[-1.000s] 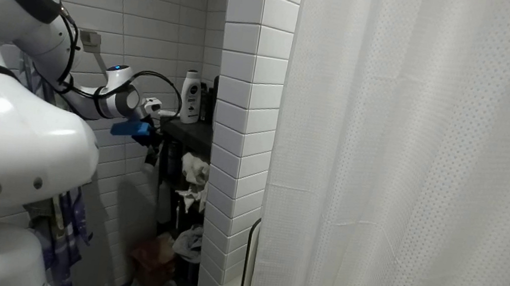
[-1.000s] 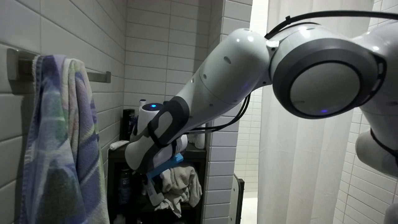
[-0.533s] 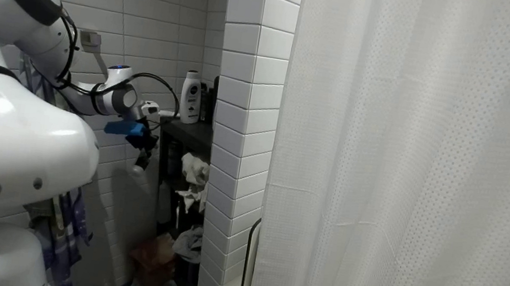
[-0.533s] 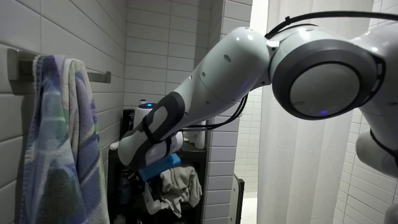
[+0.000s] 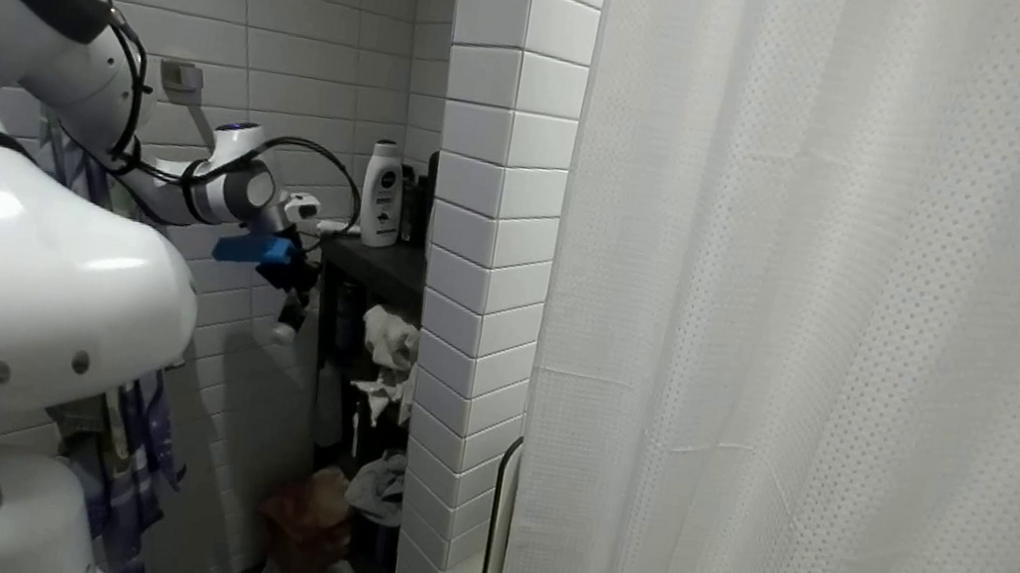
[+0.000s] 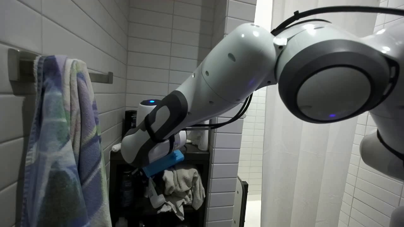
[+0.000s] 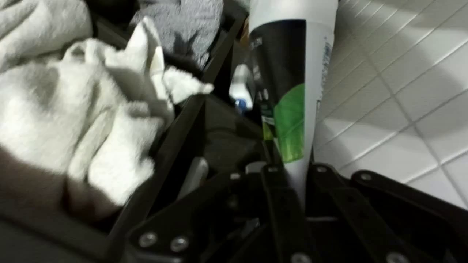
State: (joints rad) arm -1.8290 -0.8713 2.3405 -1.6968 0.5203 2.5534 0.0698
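We see a patterned towel [image 6: 64, 142] over a metal rail [image 6: 101, 78], a white bottle [image 5: 382, 199] upright on the counter [image 5: 383, 268], and a pale curtain [image 5: 826, 334].

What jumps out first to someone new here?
The white robot arm dominates an exterior view. In the wrist view, a white tube with black and green print stands out, its narrow end gripped in the hand, a crumpled pale cloth to the left. A white curtain fills the right of an exterior view.

White bottle [image 5: 383, 197] atop dark shelf [image 5: 382, 275]
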